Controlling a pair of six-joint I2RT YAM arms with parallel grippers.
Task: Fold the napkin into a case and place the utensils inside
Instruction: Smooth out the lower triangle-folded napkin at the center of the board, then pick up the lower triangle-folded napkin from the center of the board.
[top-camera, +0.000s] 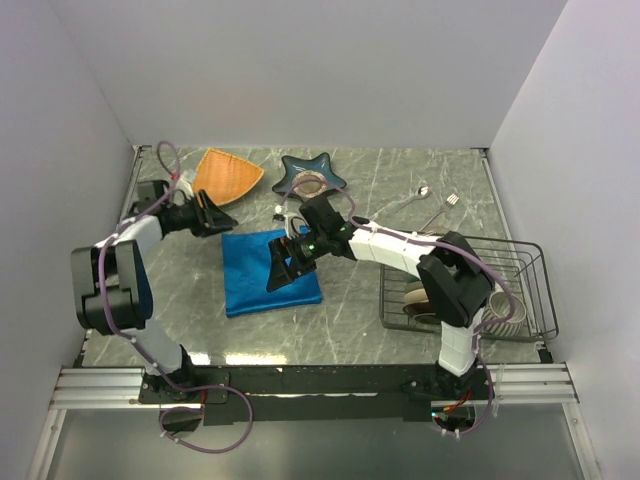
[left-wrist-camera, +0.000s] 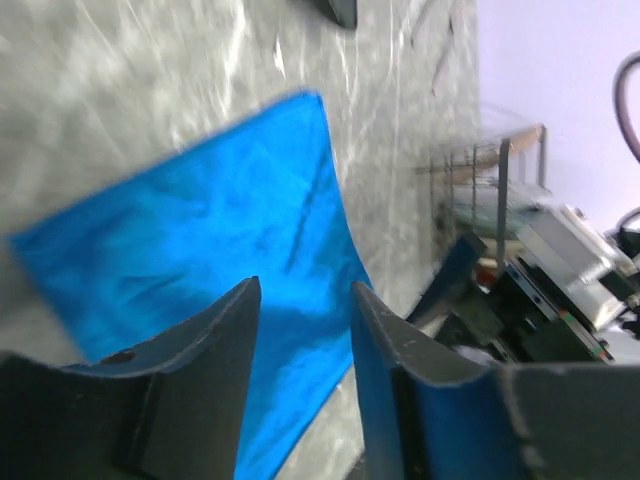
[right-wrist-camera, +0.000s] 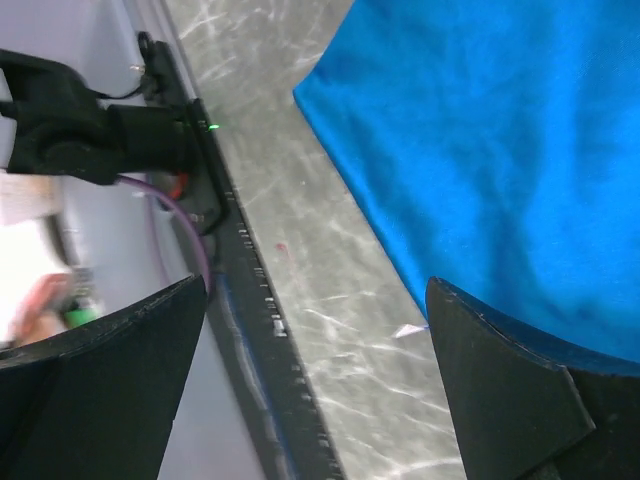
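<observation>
The napkin (top-camera: 250, 285) is lying flat on the table, nearest the arm bases. The right gripper (top-camera: 285, 270) is hovering over the napkin's right half, its jaws standing wide apart with nothing between them. The left gripper (top-camera: 222, 218) is hanging just beyond the napkin's far left corner, jaws parted and empty. Right of the napkin a wire rack (top-camera: 520, 290) is holding plates. Beyond the napkin to the right, the spoon (top-camera: 418, 192) and fork (top-camera: 447, 203) are lying side by side; straight beyond it are sitting an orange dish (top-camera: 228, 172) and a dark star-shaped dish (top-camera: 330, 180).

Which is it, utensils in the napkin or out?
Out: spoon and fork lie on the table near the rack, apart from the flat napkin.
</observation>
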